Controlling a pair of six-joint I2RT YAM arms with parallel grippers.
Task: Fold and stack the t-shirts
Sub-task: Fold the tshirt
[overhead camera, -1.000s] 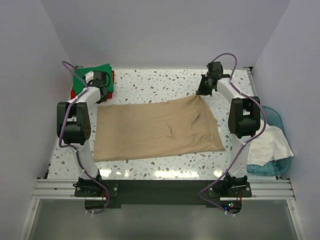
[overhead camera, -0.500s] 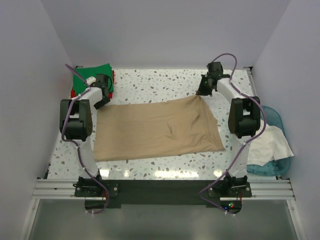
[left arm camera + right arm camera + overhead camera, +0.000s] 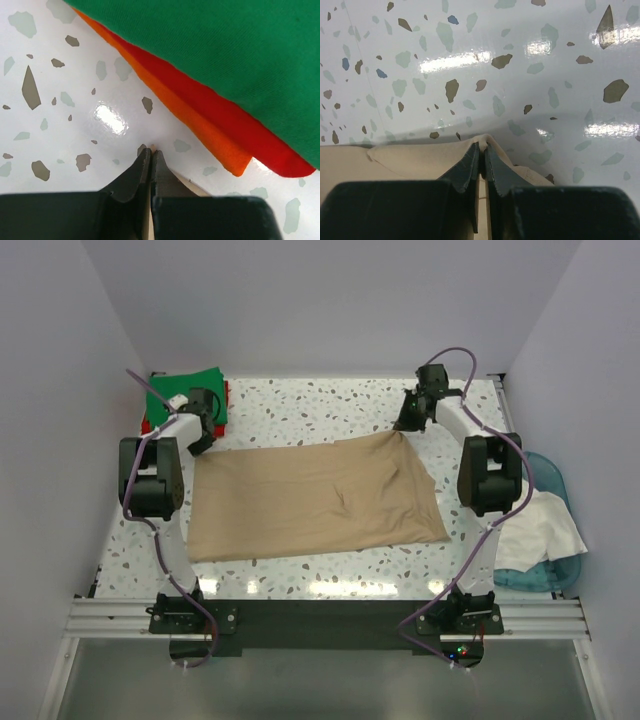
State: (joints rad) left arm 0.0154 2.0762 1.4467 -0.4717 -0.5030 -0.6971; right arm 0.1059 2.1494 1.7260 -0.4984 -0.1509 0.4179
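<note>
Your R gripper [image 3: 481, 146] is clenched on the tan t-shirt [image 3: 315, 495] at its upper-right corner, L gripper [image 3: 151, 151] looks pinched on the upper-left one, prob. so both lift that edge to fold.

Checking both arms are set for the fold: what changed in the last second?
The left gripper moved down beside the green t-shirt toward the tan t-shirt's far-left corner and shut, apparently pinching a sliver of it. The right gripper stayed clamped on the far-right corner. The shirts, including the red-orange t-shirt under the green one, lay unmoved.
</note>
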